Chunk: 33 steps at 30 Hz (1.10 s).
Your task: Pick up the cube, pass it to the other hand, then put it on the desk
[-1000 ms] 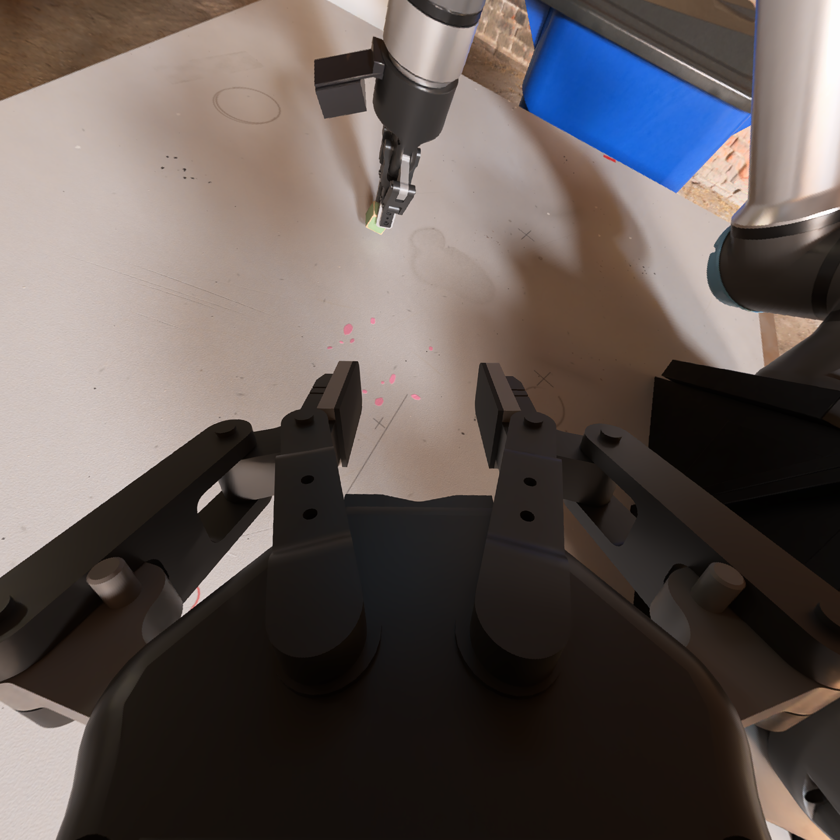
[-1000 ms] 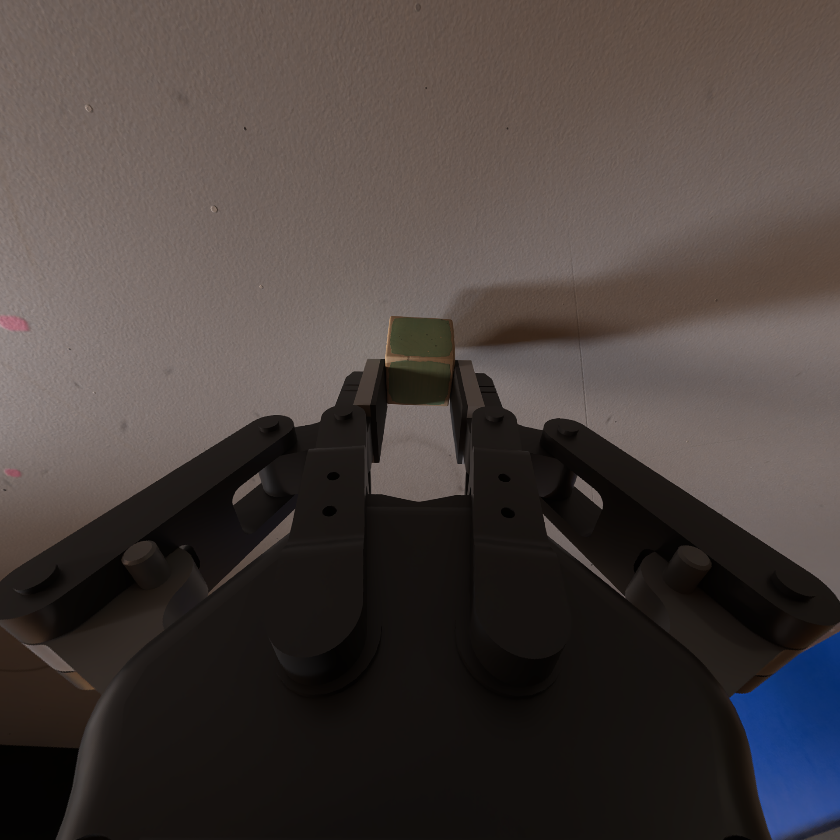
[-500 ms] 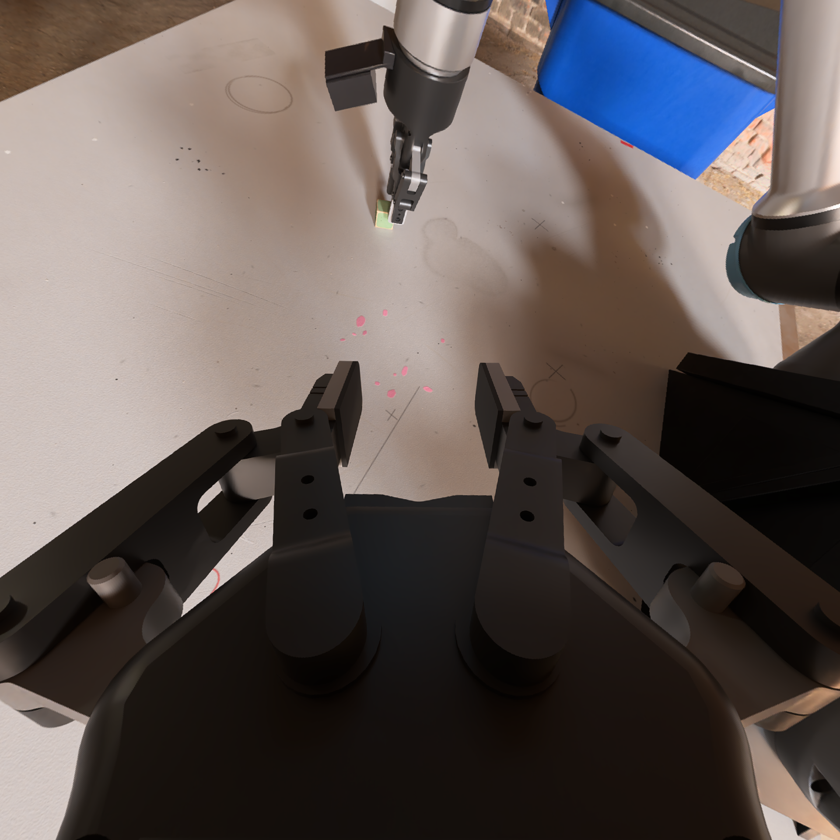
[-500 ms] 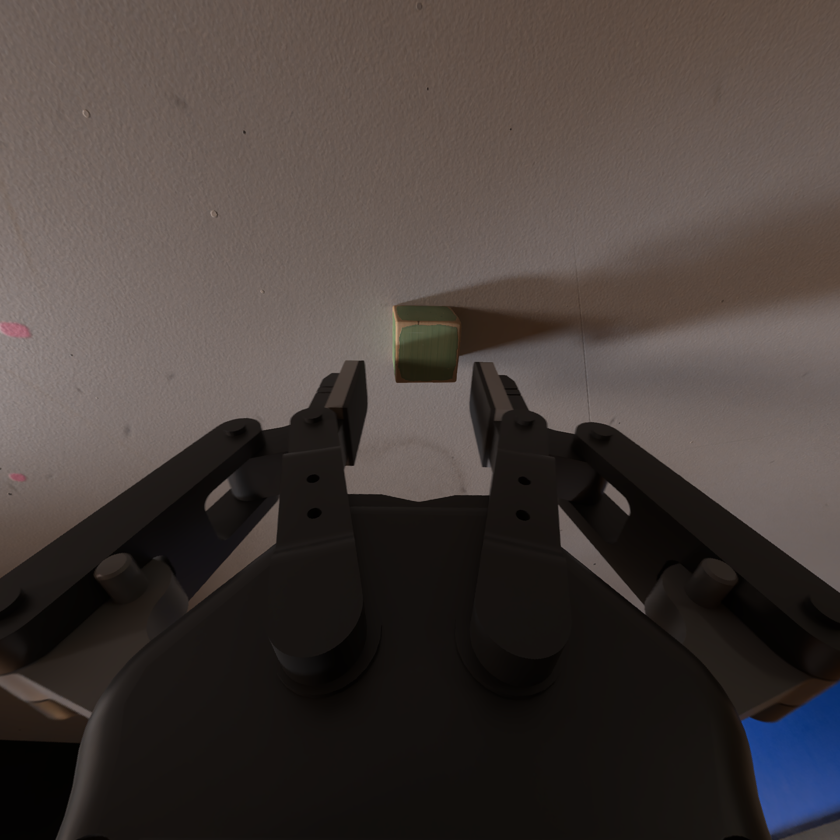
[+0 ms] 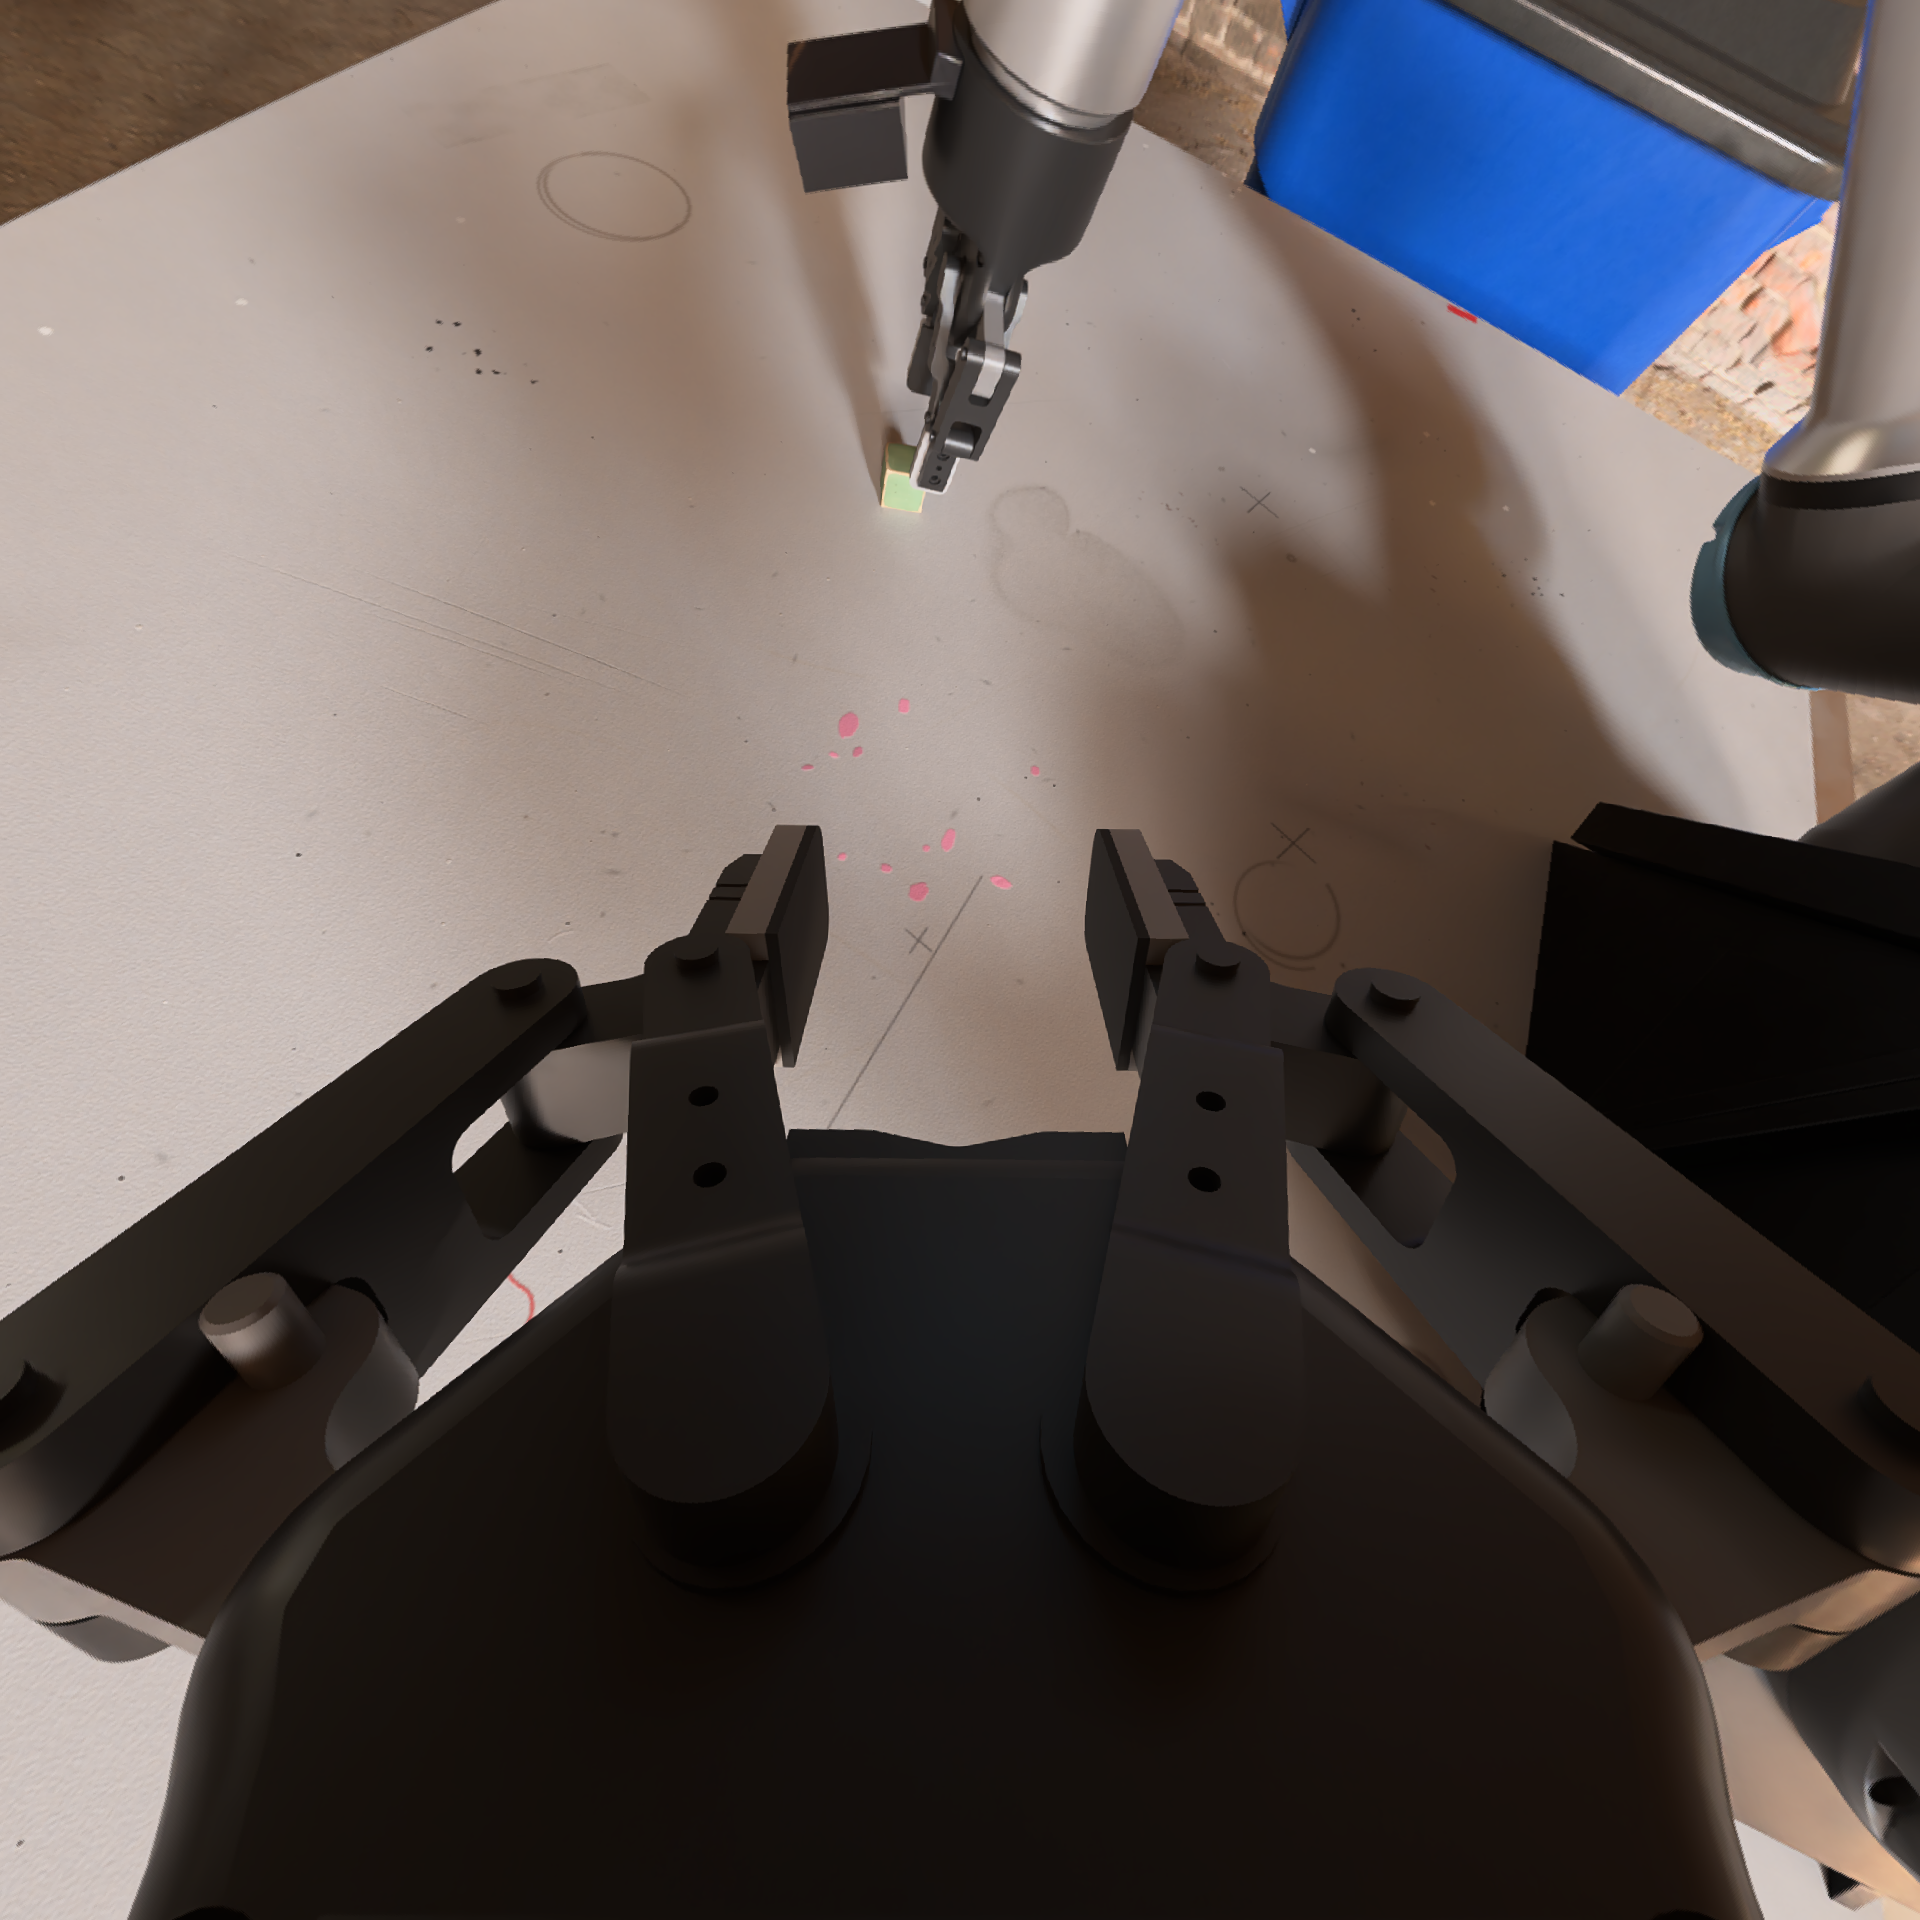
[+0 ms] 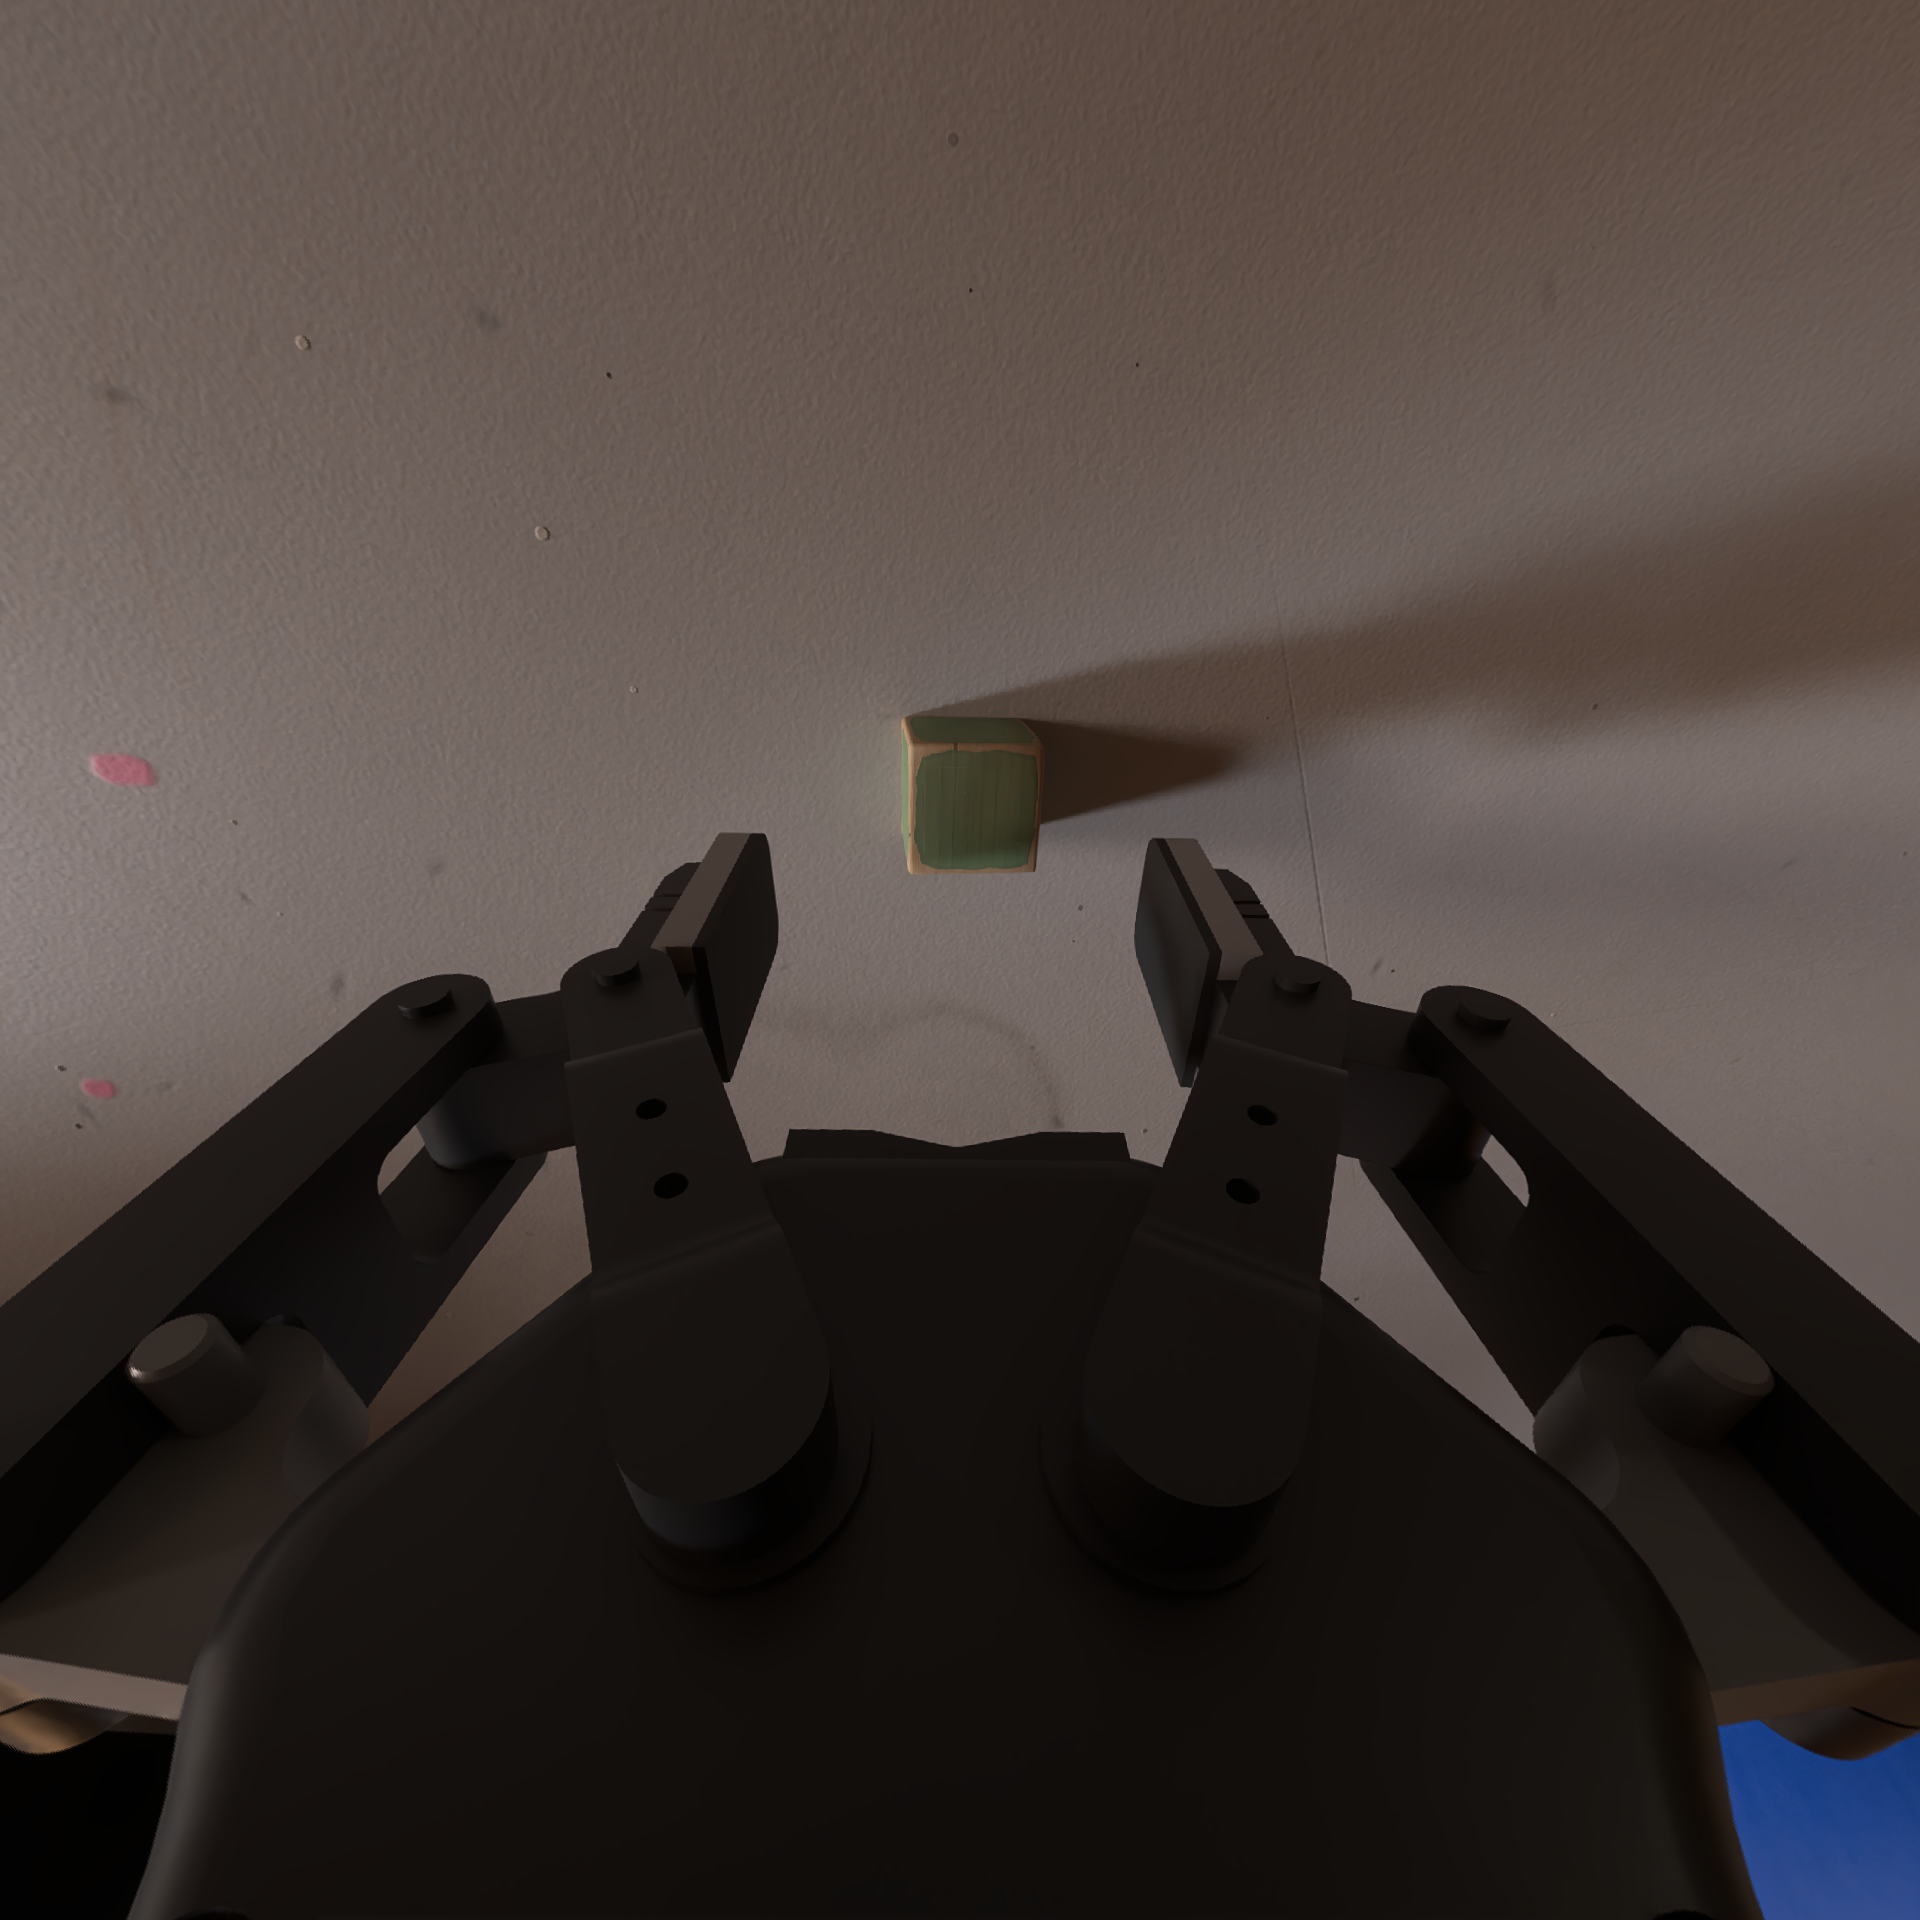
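Observation:
The small green cube (image 6: 972, 796) with pale wooden edges rests on the grey desk (image 6: 520, 312). My right gripper (image 6: 958, 883) is open and empty, its fingers just above and on either side of the cube, apart from it. In the left wrist view the cube (image 5: 902, 489) shows far off on the desk (image 5: 312, 623), partly hidden by the right gripper (image 5: 940, 468) that hangs over it. My left gripper (image 5: 956, 914) is open and empty, hovering above the desk near pink paint spots, well short of the cube.
A blue bin (image 5: 1538, 177) stands beyond the desk's far right edge. A black block (image 5: 1714, 987) and the right arm's base (image 5: 1808, 582) sit at the right. Pink spots (image 5: 914, 831) and pencil marks dot the desk.
My right gripper let go of the cube, opened wide and rose a little. The cube now lies on the desk. My left gripper drew back slightly.

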{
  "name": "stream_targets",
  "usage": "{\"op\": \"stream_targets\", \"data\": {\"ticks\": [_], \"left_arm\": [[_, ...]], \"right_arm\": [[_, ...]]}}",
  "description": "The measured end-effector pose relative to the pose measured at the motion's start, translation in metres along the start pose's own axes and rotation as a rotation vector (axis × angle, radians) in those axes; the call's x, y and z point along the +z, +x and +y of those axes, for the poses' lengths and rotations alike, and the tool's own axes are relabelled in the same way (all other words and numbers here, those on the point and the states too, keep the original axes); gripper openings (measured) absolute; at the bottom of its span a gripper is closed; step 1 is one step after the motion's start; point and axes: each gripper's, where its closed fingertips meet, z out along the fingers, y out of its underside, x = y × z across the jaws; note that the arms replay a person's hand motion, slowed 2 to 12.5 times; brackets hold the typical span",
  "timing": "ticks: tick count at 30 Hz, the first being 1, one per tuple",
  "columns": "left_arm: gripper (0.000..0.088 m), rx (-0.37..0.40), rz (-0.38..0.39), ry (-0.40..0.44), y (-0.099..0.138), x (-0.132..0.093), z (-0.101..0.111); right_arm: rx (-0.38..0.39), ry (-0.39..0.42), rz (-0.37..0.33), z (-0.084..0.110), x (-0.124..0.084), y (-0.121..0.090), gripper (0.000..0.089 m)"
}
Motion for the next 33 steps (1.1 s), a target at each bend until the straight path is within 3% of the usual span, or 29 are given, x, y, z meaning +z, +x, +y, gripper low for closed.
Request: {"op": "stream_targets", "data": {"ticks": [7, 14, 26, 33], "left_arm": [[0.0444, 0.012, -0.049, -0.035, -0.012, 0.001, 0.003], [0.0438, 0.044, -0.167, -0.128, -0.038, 0.002, 0.013], [0.044, 0.062, -0.331, -0.386, -0.087, 0.003, 0.04], [0.0439, 0.126, -0.4, -0.563, -0.106, 0.008, 0.057]], "right_arm": [[0.005, 0.036, 0.004, 0.001, -0.013, -0.001, 0.06], [0.009, 0.093, 0.013, 0.004, -0.032, -0.004, 0.0586], [0.018, 0.261, 0.057, 0.011, -0.077, -0.015, 0.0579], [0.006, 0.402, 0.082, 0.013, -0.106, -0.031, 0.0561]]}}
